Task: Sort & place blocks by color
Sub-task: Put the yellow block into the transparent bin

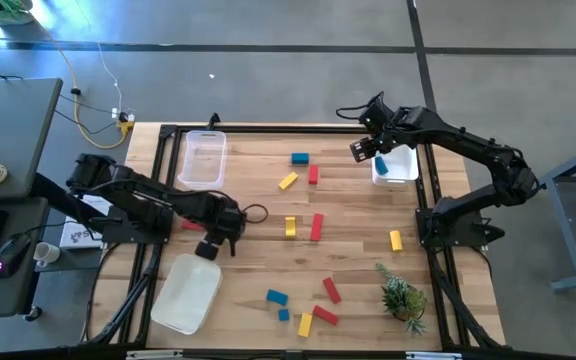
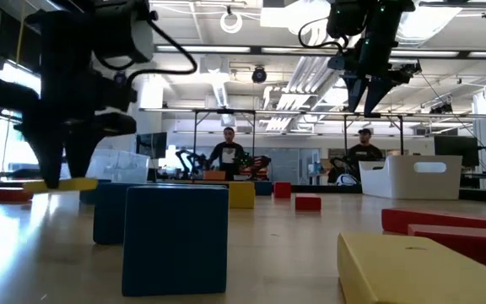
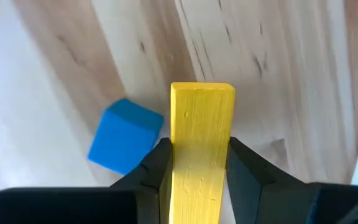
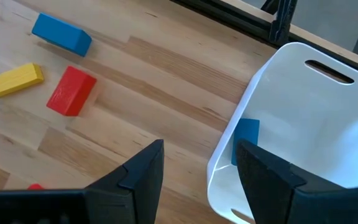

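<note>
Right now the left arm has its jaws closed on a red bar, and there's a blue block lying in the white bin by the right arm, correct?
Not quite: the bar between the left gripper's jaws is yellow, not red, as the left wrist view shows. The rest holds: the right wrist view shows a blue block inside the white bin under the right gripper.

Bright ceiling strips (image 2: 226, 52) light my room evenly. Low down, the nearest blue block (image 2: 175, 239) and yellow block (image 2: 420, 268) blur. My arms cast soft shadows on the table (image 1: 348, 255).
</note>
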Tool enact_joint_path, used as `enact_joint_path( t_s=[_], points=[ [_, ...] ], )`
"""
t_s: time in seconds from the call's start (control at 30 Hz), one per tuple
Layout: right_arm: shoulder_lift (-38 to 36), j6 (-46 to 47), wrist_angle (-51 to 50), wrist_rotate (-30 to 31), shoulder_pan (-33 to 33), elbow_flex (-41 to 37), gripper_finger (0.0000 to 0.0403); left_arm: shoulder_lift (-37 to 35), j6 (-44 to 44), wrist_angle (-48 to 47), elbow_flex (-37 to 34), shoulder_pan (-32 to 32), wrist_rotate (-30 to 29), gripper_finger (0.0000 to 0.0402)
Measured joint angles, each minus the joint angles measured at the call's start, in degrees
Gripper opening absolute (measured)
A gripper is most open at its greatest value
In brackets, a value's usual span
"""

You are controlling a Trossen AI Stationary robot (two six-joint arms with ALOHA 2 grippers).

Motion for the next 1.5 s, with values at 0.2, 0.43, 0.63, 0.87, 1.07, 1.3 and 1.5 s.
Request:
enact_joint_path(
  t_s=[0.2, 0.43, 0.63, 0.87, 1.07, 1.3, 1.5],
  points=[
    [0.0, -0.1, 0.2, -1.4, 0.0, 0.0, 0.0186, -3.3, -1.6, -1.5, 3.7, 1.7, -4.5, 0.0087],
    [0.0, 0.2, 0.4, -3.1, 0.9, 0.0, 0.0186, -8.3, -2.4, -6.0, 8.9, 6.1, -13.1, 0.0087],
    [0.0, 0.3, 1.2, -3.1, 3.5, 0.0, 0.0186, -13.8, -1.7, -7.8, 10.1, 13.4, -18.7, 0.0087],
    [0.0, 3.1, 3.6, -3.1, 7.1, 0.0, 0.0186, -17.6, -5.2, -8.1, 10.2, 23.9, -24.1, 0.0087],
    [0.0, 5.4, 5.0, -3.1, 10.0, 0.0, 0.0186, -16.2, -8.5, -9.8, 10.2, 32.5, -24.2, 0.0100],
    [0.0, 8.0, 5.5, -3.3, 12.9, 0.0, 0.0186, -10.8, -11.0, -12.5, 10.2, 40.0, -19.1, 0.0108],
    [0.0, 8.0, 5.8, -7.9, 15.5, 0.0, 0.0186, -7.0, -11.0, -12.4, 10.2, 42.8, -18.9, 0.0122]
  ],
)
